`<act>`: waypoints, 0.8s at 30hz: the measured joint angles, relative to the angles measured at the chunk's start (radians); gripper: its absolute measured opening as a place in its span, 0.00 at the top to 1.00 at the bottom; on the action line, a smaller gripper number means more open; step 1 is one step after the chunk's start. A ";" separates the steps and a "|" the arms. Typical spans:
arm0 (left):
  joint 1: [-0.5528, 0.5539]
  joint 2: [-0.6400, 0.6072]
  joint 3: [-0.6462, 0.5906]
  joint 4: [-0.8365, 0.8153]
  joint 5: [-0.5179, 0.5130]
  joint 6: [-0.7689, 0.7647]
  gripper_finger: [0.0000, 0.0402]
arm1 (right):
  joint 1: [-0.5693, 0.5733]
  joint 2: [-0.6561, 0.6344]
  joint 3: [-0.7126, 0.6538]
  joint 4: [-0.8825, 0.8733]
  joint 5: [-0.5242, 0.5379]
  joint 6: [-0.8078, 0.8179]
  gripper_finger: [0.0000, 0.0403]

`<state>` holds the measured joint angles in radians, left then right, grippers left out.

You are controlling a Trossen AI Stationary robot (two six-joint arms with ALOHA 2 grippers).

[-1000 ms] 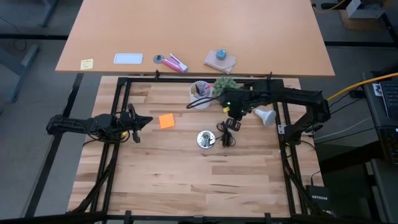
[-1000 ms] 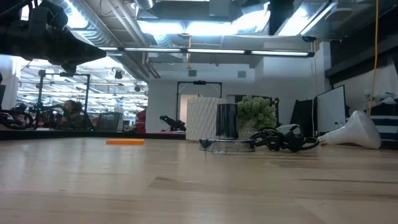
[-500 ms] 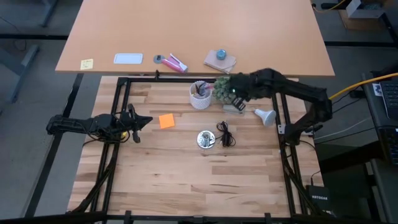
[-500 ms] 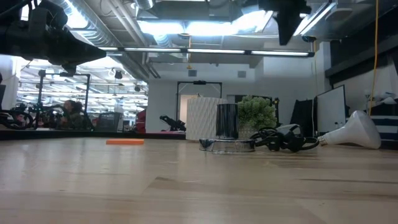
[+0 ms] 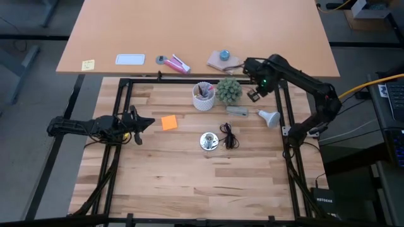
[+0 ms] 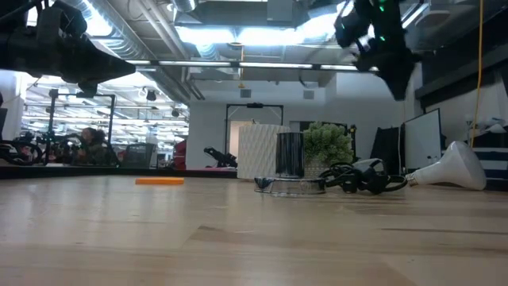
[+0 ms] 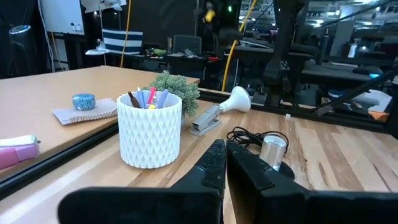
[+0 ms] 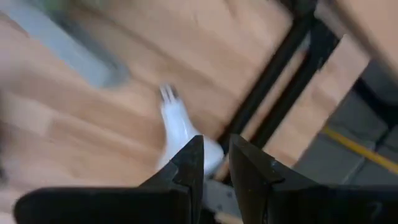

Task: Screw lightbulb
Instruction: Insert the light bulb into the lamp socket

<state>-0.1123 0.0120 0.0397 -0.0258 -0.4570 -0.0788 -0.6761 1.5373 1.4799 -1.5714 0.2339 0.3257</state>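
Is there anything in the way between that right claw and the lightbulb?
Nothing visible. The right gripper hangs above the table, and the lightbulb lies on bare wood nearby. The grey bar and plant sit off to the side.

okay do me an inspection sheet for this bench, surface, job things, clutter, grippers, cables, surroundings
Surface: wooden table, bare in front.
Job's things: lightbulb on its side at the right edge, untouched; metal socket at centre.
Clutter: white cup of pens, small plant, orange note, grey bar.
Grippers: left gripper shut, parked left; right gripper raised near the plant, fingers slightly apart, empty.
Cables: black cord coiled beside the socket.
Surroundings: second table behind.
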 joint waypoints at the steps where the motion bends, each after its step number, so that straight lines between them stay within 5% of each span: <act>1: 0.000 0.000 0.000 0.000 0.000 0.000 0.99 | -0.016 -0.012 -0.038 0.001 -0.012 -0.022 0.81; 10: 0.000 0.000 0.000 0.000 0.000 0.000 0.99 | -0.135 -0.119 -0.342 0.007 0.044 -0.099 0.81; 24: 0.000 0.000 0.000 0.000 0.000 0.020 0.99 | -0.202 -0.128 -0.584 0.354 0.008 -0.094 0.81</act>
<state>-0.1125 0.0120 0.0397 -0.0260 -0.4572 -0.0587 -0.8783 1.4090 0.8956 -1.2178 0.2422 0.2320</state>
